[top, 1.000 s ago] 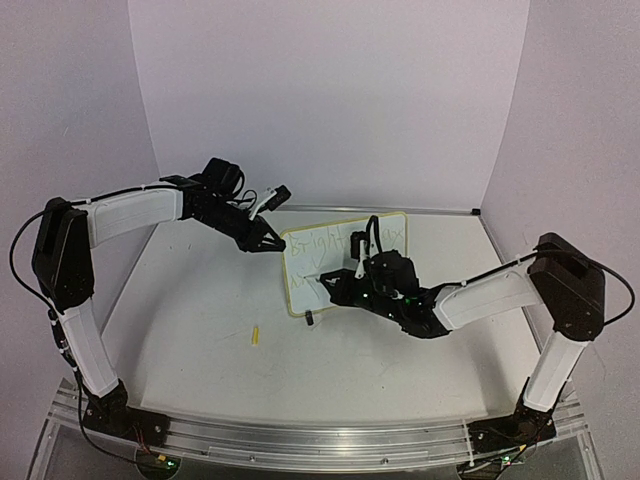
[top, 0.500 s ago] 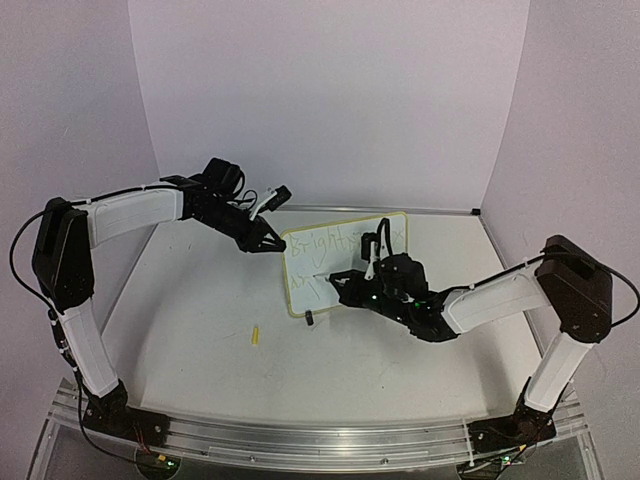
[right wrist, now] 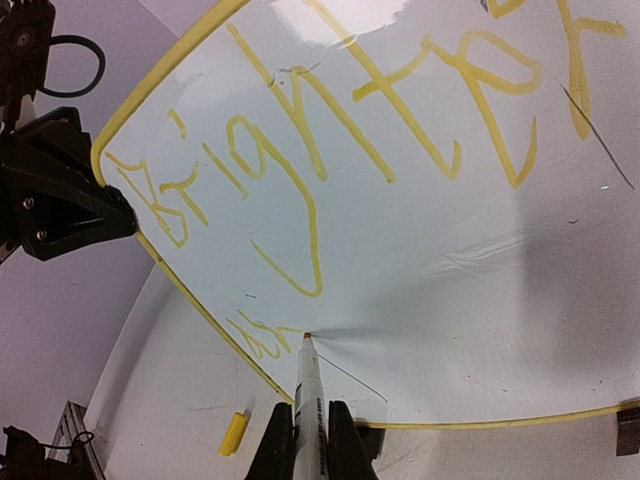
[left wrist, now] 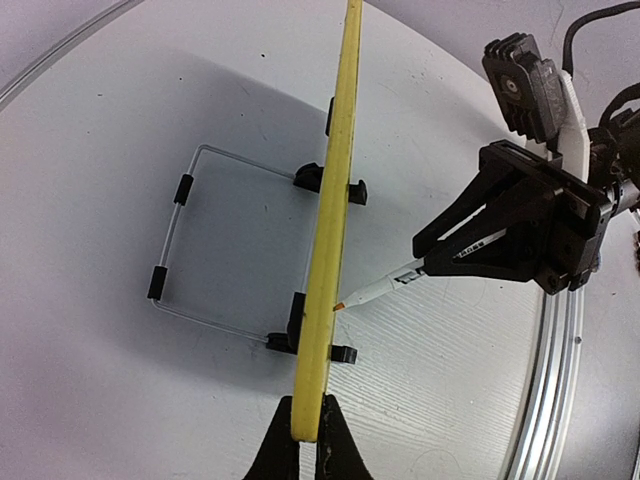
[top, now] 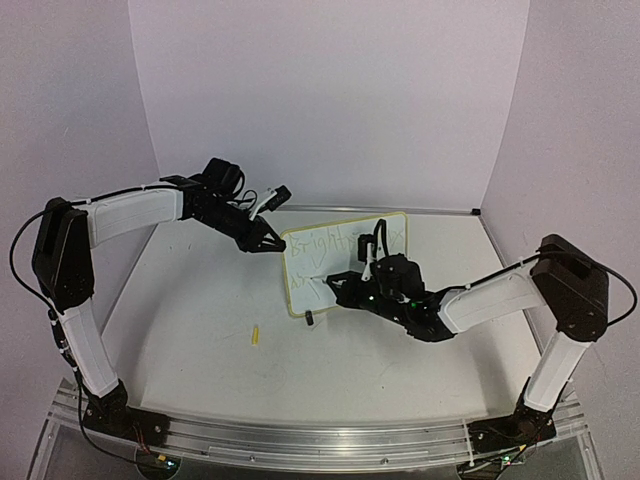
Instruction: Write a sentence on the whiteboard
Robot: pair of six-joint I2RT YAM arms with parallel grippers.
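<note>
Progress:
- The table [top: 200, 330] is used as the work surface. The whiteboard [top: 312, 268] is stood upright on a wire stand [left wrist: 190, 240] near the middle of the table, a little right of centre, with its face turned toward the right arm.
- The board's yellow rim is pinched by the left gripper [left wrist: 306, 440] at the left edge, so the board is judged to be steadied for writing.
- The marker [right wrist: 308, 385] is clenched in the right gripper [right wrist: 308, 425]. Its tip is pressed on the board's face low on the left side.
- The sentence [right wrist: 300, 170] is partly written. The top line is laid across the board and "Brighter" can be read. The second line is only begun: a few strokes are seen just left of the tip.
- The task is judged a bit past halfway, with most of the second line left to write.

Hidden or unclear:
- The board's right part is blocked by the right arm in the top view.
- The end of the top line is cut off in the right wrist view, so the full wording cannot be told.
- The writing is faint from above.
- The second-line strokes cannot be read as letters.
- A small yellow piece [top: 255, 334] is seen lying on the table, well apart from the board. It is possibly the marker cap, but this cannot be confirmed.
</note>
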